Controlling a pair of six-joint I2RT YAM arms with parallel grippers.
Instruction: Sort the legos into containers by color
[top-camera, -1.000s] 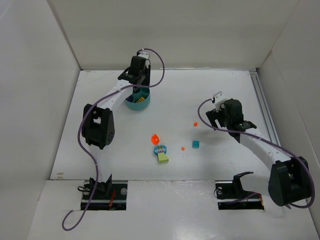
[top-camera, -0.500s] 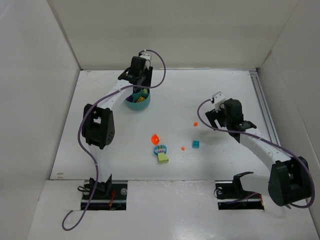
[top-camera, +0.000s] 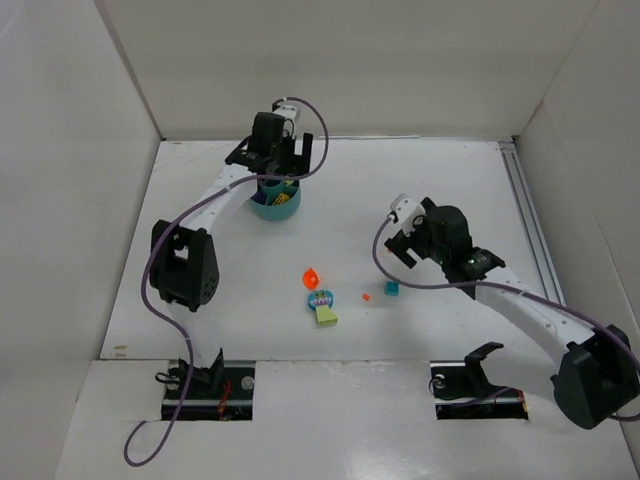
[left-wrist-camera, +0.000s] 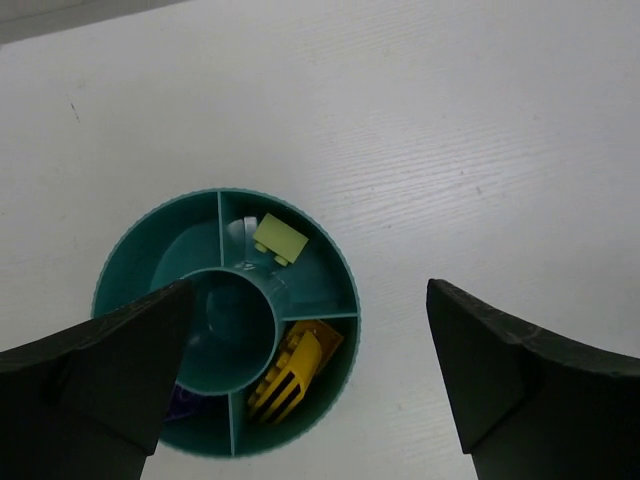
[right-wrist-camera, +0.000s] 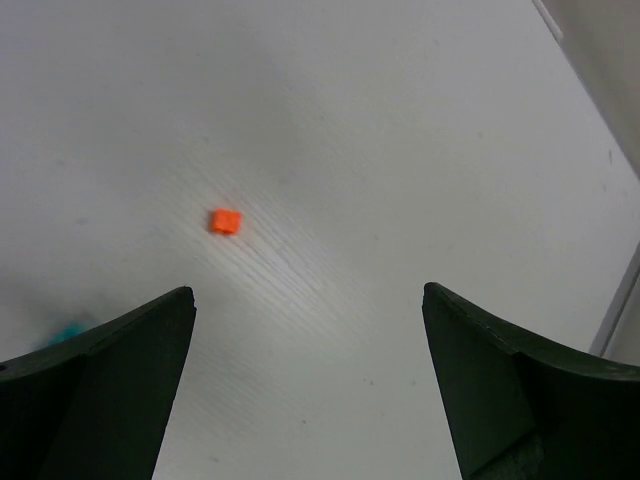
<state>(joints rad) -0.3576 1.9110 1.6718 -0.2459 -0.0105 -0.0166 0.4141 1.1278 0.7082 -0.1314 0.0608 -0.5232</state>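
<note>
**Left to right:** The left gripper (top-camera: 268, 165) hangs over the round teal bowl (top-camera: 275, 205) left of centre toward the back of the white table (top-camera: 450, 180). Its jaws are spread wide and it grips nothing.

Its wrist camera looks straight down into the bowl (left-wrist-camera: 160, 255). A lime green brick (left-wrist-camera: 279, 239) lies in one wedge section, and a ridged yellow piece (left-wrist-camera: 292, 370) lies in the wedge next to it. A purple bit (left-wrist-camera: 182, 400) sits in a further wedge, half hidden behind one finger.

Nearer the arms, around mid-table, three loose pieces lie close together in a short line. They are an orange piece (top-camera: 311, 276), a mixed-colour piece (top-camera: 320, 297) and a loose lime brick (top-camera: 326, 316). To their right lie a tiny orange bit (top-camera: 366, 296) and a teal brick (top-camera: 392, 288).

The right gripper (top-camera: 405, 240) hovers just beyond the teal brick, with its jaws wide apart and empty. Its wrist view shows a small orange brick (right-wrist-camera: 224, 221) on the bare table below, closer to one finger than the other. A teal blur shows at that finger's edge.
</note>
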